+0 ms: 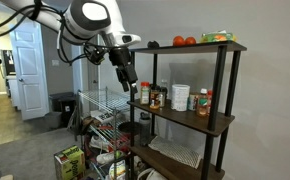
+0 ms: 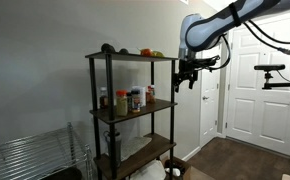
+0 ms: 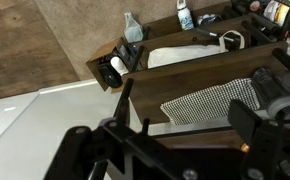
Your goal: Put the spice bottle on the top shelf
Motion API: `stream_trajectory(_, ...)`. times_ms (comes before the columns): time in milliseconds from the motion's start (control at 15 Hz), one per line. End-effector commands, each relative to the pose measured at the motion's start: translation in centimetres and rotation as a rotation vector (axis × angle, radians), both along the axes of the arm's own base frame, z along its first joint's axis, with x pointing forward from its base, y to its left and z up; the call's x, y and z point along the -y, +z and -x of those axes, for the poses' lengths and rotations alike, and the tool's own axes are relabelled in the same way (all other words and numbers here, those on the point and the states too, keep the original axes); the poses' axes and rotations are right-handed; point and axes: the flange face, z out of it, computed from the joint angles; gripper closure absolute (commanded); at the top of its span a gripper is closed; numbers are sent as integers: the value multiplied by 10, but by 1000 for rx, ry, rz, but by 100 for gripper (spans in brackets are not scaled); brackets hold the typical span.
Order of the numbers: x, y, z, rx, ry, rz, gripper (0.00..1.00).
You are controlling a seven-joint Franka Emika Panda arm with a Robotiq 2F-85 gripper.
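The spice bottle (image 1: 145, 96), slim and reddish-brown with a dark cap, stands among other bottles at the end of the tall rack's middle board; it also shows in an exterior view (image 2: 136, 100). The top shelf (image 1: 210, 47) (image 2: 125, 57) is the highest dark board and carries tomatoes. My gripper (image 1: 128, 74) (image 2: 185, 78) hangs just outside the rack's end, between the top and middle boards, apart from the bottle. In the wrist view the jaws (image 3: 185, 125) are spread wide with nothing between them, above a lower board's mesh mat (image 3: 215, 100).
Tomatoes (image 1: 185, 41) and a green-orange pack sit on the top shelf. A white jar (image 1: 180, 97) and an orange bottle with a red cap (image 1: 203, 102) stand on the middle board. A chrome wire rack (image 1: 100, 105) (image 2: 35, 155) stands beside the tall rack. Boxes (image 1: 70, 160) lie on the floor.
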Motion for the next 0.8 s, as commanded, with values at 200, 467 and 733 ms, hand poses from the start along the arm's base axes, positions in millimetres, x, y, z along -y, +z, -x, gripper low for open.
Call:
stream_trajectory(200,14,-6,-26,7,-21,-10,0)
stream_trajectory(467,24,-8,-27,5,-33,-19,0)
stream_trajectory(733,28,-10,-23,-15,-45,-22,0)
